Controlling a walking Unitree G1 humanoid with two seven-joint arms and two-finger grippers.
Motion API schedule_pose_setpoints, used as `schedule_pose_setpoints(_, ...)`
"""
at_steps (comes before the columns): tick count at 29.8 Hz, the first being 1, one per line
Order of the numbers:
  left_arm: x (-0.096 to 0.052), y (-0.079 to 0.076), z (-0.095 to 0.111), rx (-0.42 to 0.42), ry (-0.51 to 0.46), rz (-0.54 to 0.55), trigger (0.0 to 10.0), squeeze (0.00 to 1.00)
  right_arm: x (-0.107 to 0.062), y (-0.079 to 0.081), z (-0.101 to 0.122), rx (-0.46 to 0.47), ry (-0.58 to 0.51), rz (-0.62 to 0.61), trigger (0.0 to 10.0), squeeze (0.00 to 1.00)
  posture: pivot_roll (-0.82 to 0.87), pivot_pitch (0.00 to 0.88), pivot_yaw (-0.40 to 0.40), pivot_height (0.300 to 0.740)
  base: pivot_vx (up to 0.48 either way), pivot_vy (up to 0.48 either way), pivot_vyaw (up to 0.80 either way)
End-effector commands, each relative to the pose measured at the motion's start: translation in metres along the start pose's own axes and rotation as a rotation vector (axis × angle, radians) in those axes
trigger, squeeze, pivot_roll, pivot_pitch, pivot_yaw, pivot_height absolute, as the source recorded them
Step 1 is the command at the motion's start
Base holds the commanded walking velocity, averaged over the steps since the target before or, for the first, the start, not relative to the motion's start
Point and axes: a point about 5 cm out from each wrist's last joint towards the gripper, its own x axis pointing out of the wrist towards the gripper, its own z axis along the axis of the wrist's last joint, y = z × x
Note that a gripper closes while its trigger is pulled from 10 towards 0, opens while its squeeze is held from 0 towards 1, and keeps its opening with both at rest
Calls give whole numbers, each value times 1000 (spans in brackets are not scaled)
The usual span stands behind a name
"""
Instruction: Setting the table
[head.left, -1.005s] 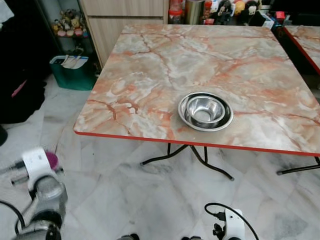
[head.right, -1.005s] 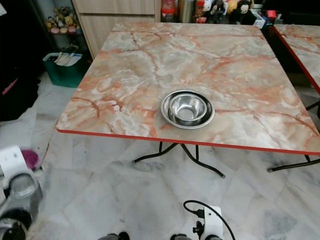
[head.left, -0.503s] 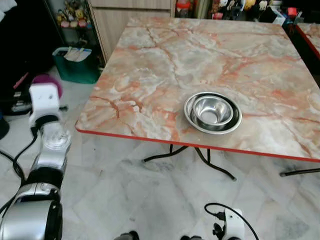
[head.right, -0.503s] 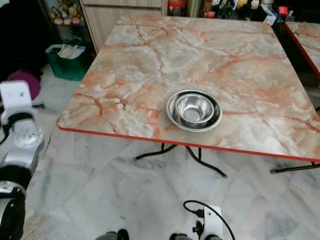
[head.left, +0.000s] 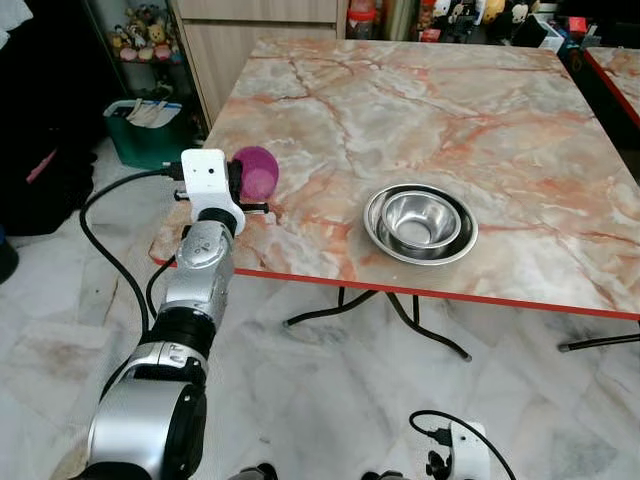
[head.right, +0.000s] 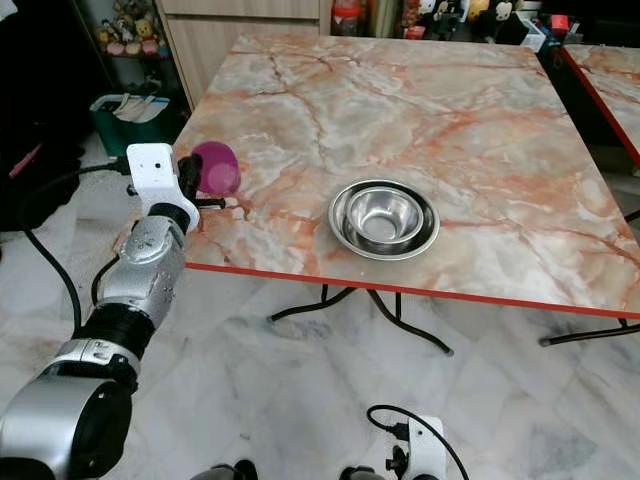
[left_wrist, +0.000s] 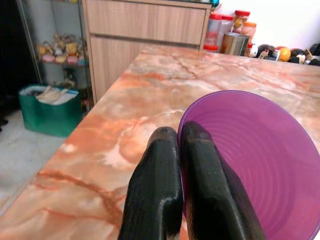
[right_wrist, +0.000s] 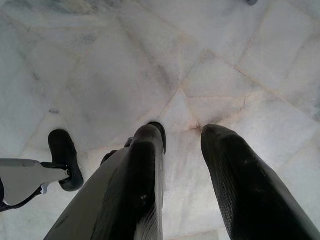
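— Left pincer (head.left: 243, 186) is pinched shut on the rim of a purple bowl (head.left: 256, 172), carried tipped on its side over the desk's (head.left: 500, 110) near left corner, presumably for setting down.
— Anything in the way?
— Nested steel bowls (head.left: 420, 222) sit well apart. Right pincer (right_wrist: 182, 150) hangs parted over floor.

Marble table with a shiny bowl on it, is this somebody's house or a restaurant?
Probably a home dining area: the marble table holds a steel bowl, with a wooden cabinet, jars and small figurines behind.
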Motion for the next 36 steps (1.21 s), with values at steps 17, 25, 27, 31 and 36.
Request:
schedule_pose_setpoints(17,6,-2,20,38,-27,-97,10000,0,0,0,-3,-7,25,-9,10000,0,12,146,21,740,179,0,0)
schedule_pose_setpoints(25,4,2,18,42,-16,-100,10000,0,0,0,-3,-5,24,-14,10000,0,14,166,22,740,321,0,0)
schedule_pose_setpoints(27,4,2,18,40,-17,-100,10000,0,0,0,-3,-6,27,-14,10000,0,15,169,21,740,330,0,0)
schedule_pose_setpoints(31,4,2,21,37,-26,-108,10000,0,0,1,-2,-7,36,-8,10000,0,17,170,24,740,331,0,0)
schedule_pose_setpoints(36,2,2,21,38,-28,-116,10000,0,0,0,-3,-20,45,-19,10000,0,18,163,25,740,323,0,0)
